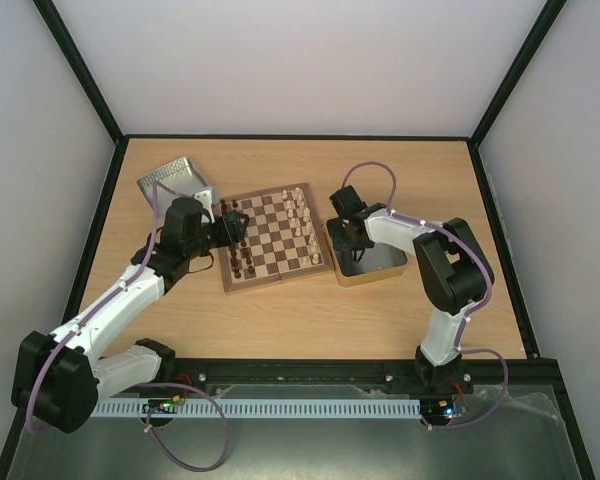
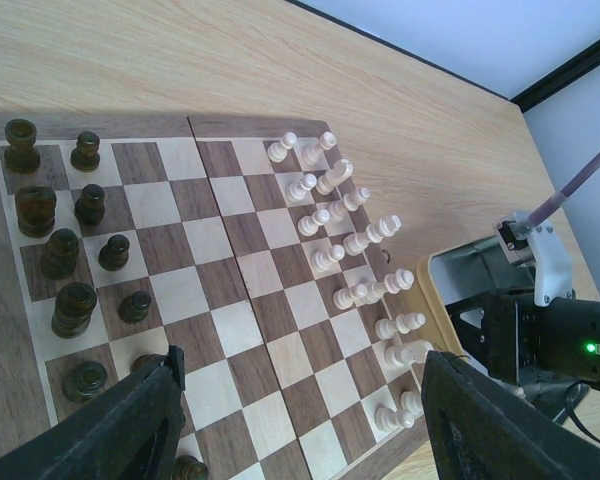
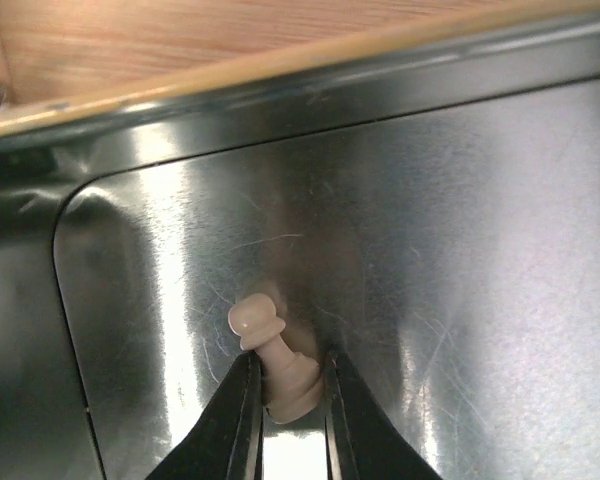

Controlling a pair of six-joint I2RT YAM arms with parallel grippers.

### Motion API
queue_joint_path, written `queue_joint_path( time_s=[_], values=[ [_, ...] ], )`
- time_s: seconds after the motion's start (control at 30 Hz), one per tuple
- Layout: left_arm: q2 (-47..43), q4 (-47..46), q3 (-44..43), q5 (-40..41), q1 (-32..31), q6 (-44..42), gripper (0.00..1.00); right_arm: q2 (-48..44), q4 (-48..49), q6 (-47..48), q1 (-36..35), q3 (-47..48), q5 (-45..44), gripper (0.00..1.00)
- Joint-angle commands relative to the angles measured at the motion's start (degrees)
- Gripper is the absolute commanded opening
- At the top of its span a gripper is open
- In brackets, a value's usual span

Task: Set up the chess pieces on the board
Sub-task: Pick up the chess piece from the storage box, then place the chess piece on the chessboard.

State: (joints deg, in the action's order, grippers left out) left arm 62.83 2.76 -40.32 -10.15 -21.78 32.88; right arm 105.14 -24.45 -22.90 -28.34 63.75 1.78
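Observation:
The wooden chessboard (image 1: 275, 238) lies mid-table, with cream pieces (image 1: 302, 218) along its right side and dark pieces (image 1: 236, 245) along its left. In the left wrist view the board (image 2: 245, 300) shows cream pieces (image 2: 355, 240) in two rows. My left gripper (image 2: 300, 415) is open and empty, hovering over the board's left part (image 1: 230, 228). My right gripper (image 3: 285, 395) is down in the metal tin (image 1: 372, 262) and is shut on a cream pawn (image 3: 275, 355) lying against the tin's floor (image 3: 460, 250).
A second shiny tin (image 1: 176, 180) sits at the back left, beside the board. The right tin's gold rim (image 2: 435, 310) lies against the board's right edge. Black frame rails border the table.

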Motion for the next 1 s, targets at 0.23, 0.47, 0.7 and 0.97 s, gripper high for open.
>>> queue_joint_path(
  time_s=[0.23, 0.47, 0.7, 0.97],
  values=[
    [0.2, -1.0, -1.5, -4.1, 0.4, 0.3, 0.68, -4.2, 4.0, -0.2, 0.3, -2.3, -4.2, 0.05],
    [1.9, -2.9, -3.0, -13.7, 0.4, 1.7, 0.68, -16.0, 11.6, 1.5, 0.2, -8.6, -1.2, 0.07],
    [7.5, -6.4, -6.4, -28.1, -0.5, 5.6, 0.69, -28.4, 21.2, 4.0, 0.1, -15.1, 18.1, 0.07],
    [16.5, -9.6, -12.2, -34.4, -7.2, 9.4, 0.68, -31.6, 23.3, 6.9, -1.1, -16.4, 34.5, 0.07]
  ],
)
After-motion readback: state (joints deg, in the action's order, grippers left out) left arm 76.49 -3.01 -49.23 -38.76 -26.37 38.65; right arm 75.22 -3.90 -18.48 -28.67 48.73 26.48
